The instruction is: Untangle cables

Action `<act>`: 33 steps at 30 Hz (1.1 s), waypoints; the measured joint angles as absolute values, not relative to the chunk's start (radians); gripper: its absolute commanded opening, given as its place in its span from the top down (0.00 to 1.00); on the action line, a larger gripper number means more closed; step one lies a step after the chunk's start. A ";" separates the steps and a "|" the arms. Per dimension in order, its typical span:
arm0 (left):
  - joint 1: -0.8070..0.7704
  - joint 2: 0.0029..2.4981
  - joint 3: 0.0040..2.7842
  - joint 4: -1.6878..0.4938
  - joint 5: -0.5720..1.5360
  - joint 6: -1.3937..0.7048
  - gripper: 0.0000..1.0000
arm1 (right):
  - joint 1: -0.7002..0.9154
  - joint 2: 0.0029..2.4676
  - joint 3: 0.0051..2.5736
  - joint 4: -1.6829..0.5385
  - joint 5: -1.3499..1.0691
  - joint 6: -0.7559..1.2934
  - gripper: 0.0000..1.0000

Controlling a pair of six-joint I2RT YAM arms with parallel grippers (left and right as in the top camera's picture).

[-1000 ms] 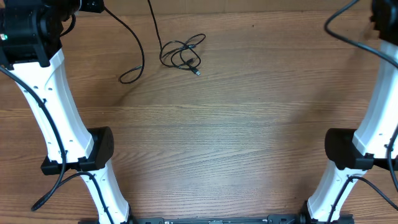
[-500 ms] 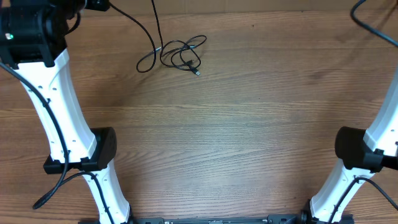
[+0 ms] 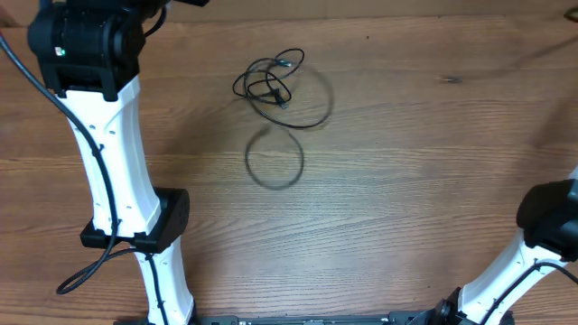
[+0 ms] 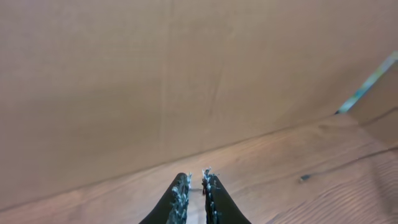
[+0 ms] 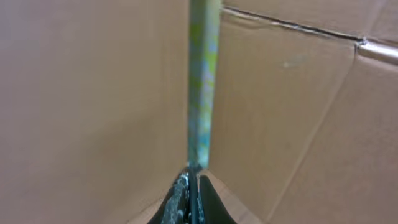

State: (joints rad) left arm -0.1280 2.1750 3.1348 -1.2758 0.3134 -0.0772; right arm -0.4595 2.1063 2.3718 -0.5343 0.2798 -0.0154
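Observation:
A small tangle of thin black cables [image 3: 269,81] lies at the far middle of the wooden table [image 3: 397,190]. From it a blurred arc [image 3: 318,106] and a blurred loop [image 3: 275,159] spread toward the front. A loose plug end [image 3: 449,79] [image 4: 303,178] lies to the right, and a faint strand runs from it toward the far right edge. My left gripper [image 4: 195,176] is high over the table with its jaws a narrow gap apart and nothing between them. My right gripper [image 5: 194,171] is shut, and a thin dark strand seems to lie between its jaws. Neither gripper shows in the overhead view.
The white left arm [image 3: 113,153] stands over the table's left side. The right arm's black joint [image 3: 551,226] is at the right edge. A brown cardboard wall [image 4: 186,74] closes the far side, with a green-blue tape strip [image 5: 200,81] at its corner.
The long strand that hung from my left gripper has dropped and swung right and toward the front of the table. The left jaws have parted. Both arms have shifted right.

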 measured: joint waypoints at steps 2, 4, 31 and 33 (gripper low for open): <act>-0.142 2.175 3.135 -1.245 0.313 -0.111 0.91 | -0.485 2.111 2.333 -0.497 0.263 -0.021 0.96; -0.154 2.175 3.135 -1.227 0.313 -0.142 0.92 | -0.509 2.123 2.320 -0.489 0.241 -0.025 0.96; -0.177 2.175 3.135 -1.226 0.308 -0.313 0.81 | -0.529 2.409 2.344 -0.713 0.112 0.052 0.00; -0.177 2.175 3.135 -1.226 0.296 -0.312 0.82 | -0.498 2.357 2.347 -0.772 0.112 0.052 0.00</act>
